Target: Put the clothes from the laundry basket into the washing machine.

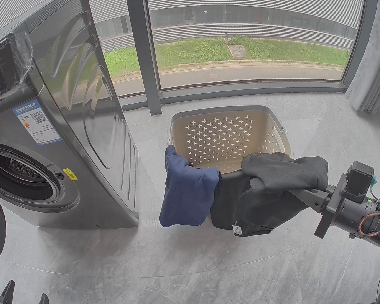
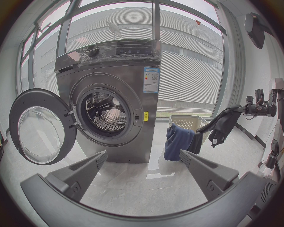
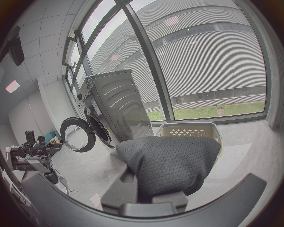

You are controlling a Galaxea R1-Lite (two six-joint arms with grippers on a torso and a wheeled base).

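A beige laundry basket (image 1: 226, 117) stands on the floor by the window. A blue garment (image 1: 186, 192) hangs over its near left rim. My right gripper (image 1: 291, 188) is shut on a dark grey garment (image 1: 279, 176), lifted above the basket's near rim with its tail still draped over the edge. The same dark grey garment (image 3: 168, 162) covers the right gripper's fingers. The grey washing machine (image 1: 57, 126) stands to the left with its round door (image 2: 40, 127) swung open and the drum (image 2: 106, 113) showing. My left gripper (image 2: 142, 159) is open, low, facing the machine from a distance.
A large window with a dark pillar (image 1: 142, 49) runs behind the basket. A grey curtain (image 1: 373, 70) hangs at the far right. Bare tiled floor (image 1: 185, 264) lies between the machine, the basket and me.
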